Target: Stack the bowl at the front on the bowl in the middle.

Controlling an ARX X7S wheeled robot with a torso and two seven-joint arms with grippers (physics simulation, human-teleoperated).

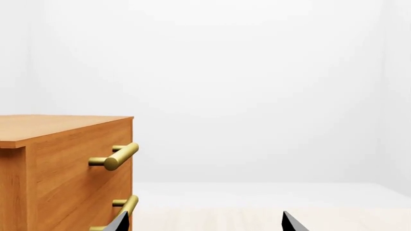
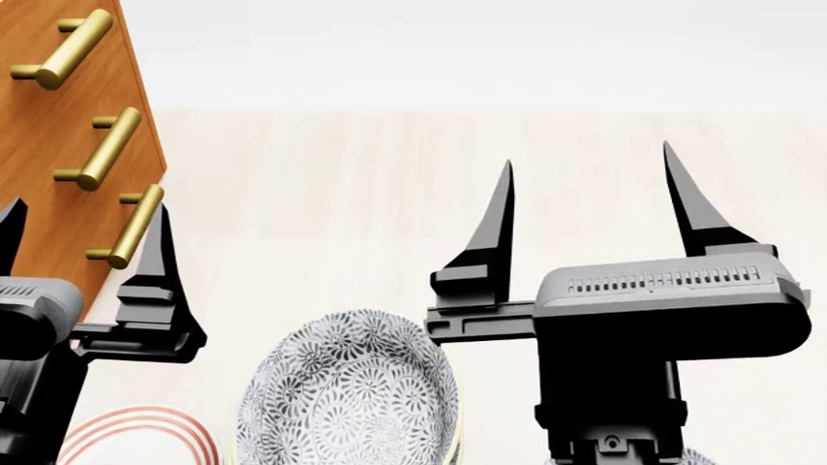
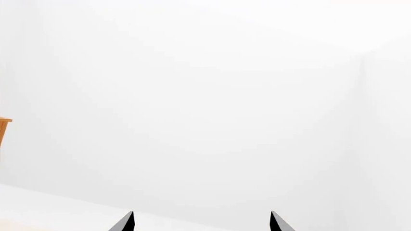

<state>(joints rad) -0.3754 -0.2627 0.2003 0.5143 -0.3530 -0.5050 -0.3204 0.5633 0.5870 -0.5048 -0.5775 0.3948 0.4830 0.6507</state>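
Observation:
A grey flower-patterned bowl (image 2: 347,387) sits low in the head view between my two arms. The red-ringed rim of a second bowl (image 2: 136,434) shows at the lower left, partly cut off by the frame. A sliver of another patterned rim (image 2: 695,456) peeks out under my right arm. I cannot tell which of these is the front bowl or the middle one. My left gripper (image 2: 84,228) (image 1: 205,224) is open and empty above the table. My right gripper (image 2: 588,165) (image 3: 201,222) is also open and empty, beyond the patterned bowl.
A wooden drawer cabinet (image 2: 65,145) (image 1: 64,163) with brass bar handles (image 2: 110,147) stands close at the left, right beside my left gripper. The pale wood tabletop (image 2: 336,194) stretches ahead toward a white wall.

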